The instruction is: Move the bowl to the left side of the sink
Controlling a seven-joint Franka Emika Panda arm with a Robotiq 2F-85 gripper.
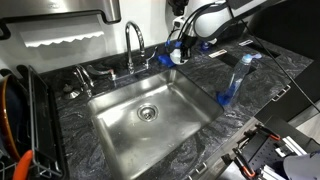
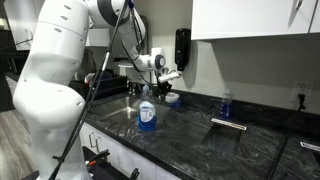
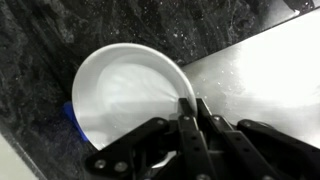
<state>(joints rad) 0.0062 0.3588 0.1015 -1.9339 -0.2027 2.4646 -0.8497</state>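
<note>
Down to the gripper [image 3: 190,104] in the wrist view: pinched almost fully closed, with thin dark fingers [image 3: 186,125] clamped on the rim of the bowl [image 3: 125,90]. Gripping that white bowl just outside the sink [image 1: 185,118], over the dark stone counter [image 3: 40,40] past the sink's edge. Catching the sink's steel right beside the bowl's rim. Held up off the stone. Spotting a sliver of blue [image 3: 68,118] under the bowl, on the side away from the sink.

Over to an exterior view: parked at the sink's back corner, just past the faucet [image 1: 135,42], at the opposite end of the sink from the dish rack [image 1: 20,120]. Picking out a blue soap bottle [image 1: 232,85] upright on the counter beside the sink, well apart from the bowl. And there, mid-sink, the round drain [image 1: 148,112].
</note>
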